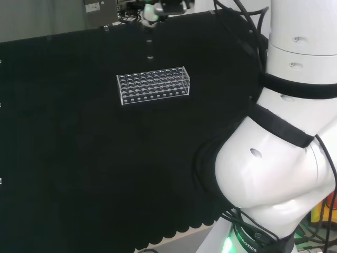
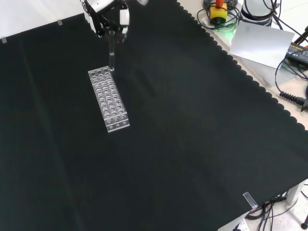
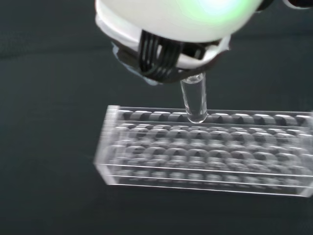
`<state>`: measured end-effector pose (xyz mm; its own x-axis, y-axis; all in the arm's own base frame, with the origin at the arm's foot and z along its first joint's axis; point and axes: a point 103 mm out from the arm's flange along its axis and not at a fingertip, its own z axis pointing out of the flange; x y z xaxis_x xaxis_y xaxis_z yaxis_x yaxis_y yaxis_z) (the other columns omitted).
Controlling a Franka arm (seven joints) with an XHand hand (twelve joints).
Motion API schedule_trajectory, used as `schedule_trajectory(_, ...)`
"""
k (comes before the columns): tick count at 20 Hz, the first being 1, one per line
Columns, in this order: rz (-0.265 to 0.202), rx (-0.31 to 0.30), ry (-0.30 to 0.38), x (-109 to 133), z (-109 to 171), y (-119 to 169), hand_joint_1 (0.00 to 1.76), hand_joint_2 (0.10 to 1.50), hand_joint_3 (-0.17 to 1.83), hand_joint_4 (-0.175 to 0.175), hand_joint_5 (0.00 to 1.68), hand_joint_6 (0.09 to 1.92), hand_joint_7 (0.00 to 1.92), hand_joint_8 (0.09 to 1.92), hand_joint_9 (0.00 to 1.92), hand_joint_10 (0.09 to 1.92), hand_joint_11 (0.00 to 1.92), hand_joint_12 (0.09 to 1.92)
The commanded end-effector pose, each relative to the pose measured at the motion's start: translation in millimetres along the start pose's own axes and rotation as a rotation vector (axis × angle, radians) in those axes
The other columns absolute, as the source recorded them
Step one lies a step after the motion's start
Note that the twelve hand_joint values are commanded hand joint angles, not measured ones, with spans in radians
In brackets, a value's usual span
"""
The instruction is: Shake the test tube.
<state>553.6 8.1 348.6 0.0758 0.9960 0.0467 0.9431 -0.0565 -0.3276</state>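
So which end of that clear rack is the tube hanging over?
The test tube, held in the hand, hangs upright by the middle of the rack's length, at neither end; the near end has nothing above it.

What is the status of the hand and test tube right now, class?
Hand shut on test tube. Tube upright, clear of the rack, by the middle of its length. Nothing in the way.

small print on the arm's base (image 1: 247,238) in the head view was partly cut off but read "ROBOTICS". the clear rack (image 2: 109,99) carried no labels or numbers.
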Motion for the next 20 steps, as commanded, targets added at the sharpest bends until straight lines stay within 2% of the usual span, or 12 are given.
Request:
schedule_trajectory(1,0.132,-0.004,-0.051,-61.3,-4.6,-7.6,1.24,0.6,0.69,-0.175,1.4,0.43,1.84,0.31,1.62,0.48,1.15,0.98)
schedule_trajectory(4,0.155,-0.016,-0.05,-68.7,-9.1,-6.6,1.24,0.6,0.69,-0.175,1.4,0.43,1.84,0.31,1.62,0.48,1.15,0.98)
schedule_trajectory(7,0.127,-0.016,-0.036,-55.0,-8.7,-3.9,1.24,0.6,0.69,-0.175,1.4,0.43,1.84,0.31,1.62,0.48,1.15,0.98)
schedule_trajectory(10,0.072,-0.008,-0.009,-25.7,-3.0,0.2,1.24,0.6,0.69,-0.175,1.4,0.43,1.84,0.31,1.62,0.48,1.15,0.98)
schedule_trajectory(16,-0.082,0.002,0.037,56.9,1.4,9.4,1.24,0.6,0.69,-0.175,1.4,0.44,1.84,0.31,1.63,0.48,1.16,0.97)
schedule_trajectory(20,-0.167,-0.003,0.065,101.0,-2.9,9.7,1.24,0.6,0.69,-0.175,1.4,0.44,1.84,0.31,1.63,0.48,1.16,0.97)
